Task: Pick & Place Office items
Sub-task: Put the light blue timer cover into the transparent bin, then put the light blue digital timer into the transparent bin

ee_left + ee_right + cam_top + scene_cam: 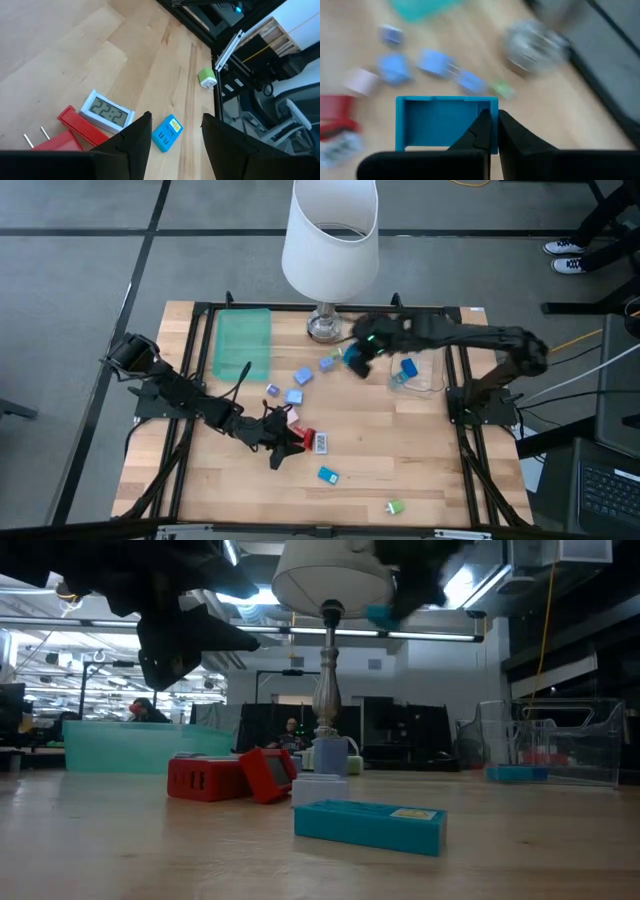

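Note:
My right gripper [358, 360] is raised near the lamp base and shut on a small open blue box [445, 122]. The box also shows high up in the low view [380, 612]. My left gripper [288, 445] hovers open above the table's middle, empty, beside a red piece [305, 437] and a small white clock [107, 111]. A blue piece [166, 133] lies on the wood below and beyond its fingers. More blue pieces [300, 385] and a pale one [273, 389] lie near the middle. A green piece [395, 507] lies near the front edge. My right gripper pinches one side wall of the blue box [493, 112] at its rim, one finger inside the hollow and one outside. The box is lifted clear of the table with its open side toward the wrist camera.
A lamp with a white shade [330, 235] stands at the table's far middle on a metal base [323, 328]. A flat green tray [245, 343] lies at the far left. A clear plastic bin [418, 375] at the right holds a blue piece [407, 367].

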Available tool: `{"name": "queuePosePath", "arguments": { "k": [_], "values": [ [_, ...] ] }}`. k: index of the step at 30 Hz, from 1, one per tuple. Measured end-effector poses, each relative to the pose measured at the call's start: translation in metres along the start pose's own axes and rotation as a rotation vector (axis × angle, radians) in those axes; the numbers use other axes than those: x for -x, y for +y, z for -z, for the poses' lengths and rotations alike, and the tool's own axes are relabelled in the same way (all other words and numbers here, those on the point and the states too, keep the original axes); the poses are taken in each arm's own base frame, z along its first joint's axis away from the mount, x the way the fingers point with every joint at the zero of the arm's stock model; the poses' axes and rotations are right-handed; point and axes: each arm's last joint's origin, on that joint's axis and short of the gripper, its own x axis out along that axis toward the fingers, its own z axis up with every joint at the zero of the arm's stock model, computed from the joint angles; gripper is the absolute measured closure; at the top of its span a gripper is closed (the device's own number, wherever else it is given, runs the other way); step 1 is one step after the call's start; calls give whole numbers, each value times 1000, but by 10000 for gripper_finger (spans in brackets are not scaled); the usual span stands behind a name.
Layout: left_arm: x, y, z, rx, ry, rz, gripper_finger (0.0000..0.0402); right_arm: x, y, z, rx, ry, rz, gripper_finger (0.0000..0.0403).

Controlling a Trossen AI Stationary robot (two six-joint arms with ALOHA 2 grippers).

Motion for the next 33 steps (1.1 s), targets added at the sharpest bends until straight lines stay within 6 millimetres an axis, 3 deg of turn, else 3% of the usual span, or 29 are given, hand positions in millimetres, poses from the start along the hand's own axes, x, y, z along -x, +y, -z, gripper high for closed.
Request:
{"name": "queuePosePath", "arguments": {
  "k": [4,9,14,19,27,30,33],
  "values": [
    [0,0,0,-14,9,7,233,17,-38,35,-54,189,184,391],
    [0,0,0,-29,17,14,233,28,-70,82,-186,269,244,391],
    [0,0,0,-36,16,14,233,21,-84,128,-324,312,285,387],
    [0,0,0,-39,14,12,233,7,-89,156,-400,351,322,340],
    [0,0,0,-19,1,0,233,-9,-90,166,-468,367,275,242],
    [0,0,0,-12,-4,-5,233,-8,-87,151,-488,291,151,217],
    [0,0,0,-17,-5,-6,233,0,-80,125,-516,141,-38,206]
  ]
}}
